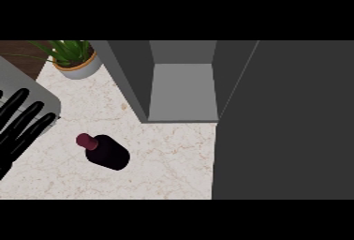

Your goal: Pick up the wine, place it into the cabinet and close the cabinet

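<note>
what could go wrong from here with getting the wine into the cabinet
The wine stands apart from the left hand, whose fingers are straight; a sideways reach could tip it. The cabinet opening looks narrow, so the bottle might clip a wall. The open door fills the right side and may block that approach.

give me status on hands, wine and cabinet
Left robot hand open at left edge, right not in view. Wine bottle on counter, untouched. Cabinet open, path unobstructed.
</note>
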Available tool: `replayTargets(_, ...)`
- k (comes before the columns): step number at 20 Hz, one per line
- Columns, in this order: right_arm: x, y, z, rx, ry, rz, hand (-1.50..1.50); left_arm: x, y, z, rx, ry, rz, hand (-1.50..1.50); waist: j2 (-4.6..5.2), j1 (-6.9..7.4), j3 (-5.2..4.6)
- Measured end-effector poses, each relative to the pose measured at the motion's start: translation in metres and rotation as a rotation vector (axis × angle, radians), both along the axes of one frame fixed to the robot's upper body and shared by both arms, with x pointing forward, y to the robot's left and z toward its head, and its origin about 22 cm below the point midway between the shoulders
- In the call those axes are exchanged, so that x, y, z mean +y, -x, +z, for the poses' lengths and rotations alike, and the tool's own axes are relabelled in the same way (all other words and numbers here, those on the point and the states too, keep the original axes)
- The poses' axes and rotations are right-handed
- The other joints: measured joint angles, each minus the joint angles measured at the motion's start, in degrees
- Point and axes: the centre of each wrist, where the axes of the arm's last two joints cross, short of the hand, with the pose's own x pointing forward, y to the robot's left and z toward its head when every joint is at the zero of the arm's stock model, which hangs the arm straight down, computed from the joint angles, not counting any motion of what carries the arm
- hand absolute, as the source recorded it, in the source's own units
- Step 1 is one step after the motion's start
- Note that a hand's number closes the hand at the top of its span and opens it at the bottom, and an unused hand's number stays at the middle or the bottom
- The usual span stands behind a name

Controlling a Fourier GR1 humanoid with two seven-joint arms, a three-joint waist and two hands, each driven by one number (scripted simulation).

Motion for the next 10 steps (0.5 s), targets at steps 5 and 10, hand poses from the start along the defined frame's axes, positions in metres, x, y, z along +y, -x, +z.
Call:
replayTargets(5, 0.003, 0.001, 0.003, 0.027, -0.003, 0.001, -1.50, 0.012, 0.009, 0.025, 0.016, 0.015, -0.004, -1.50, 0.04, -0.01, -0.01)
replayTargets(10, 0.003, 0.001, 0.006, 0.039, 0.006, -0.005, -1.50, 0.025, 0.021, 0.041, 0.022, 0.017, -0.001, -1.50, -0.01, 0.06, -0.03)
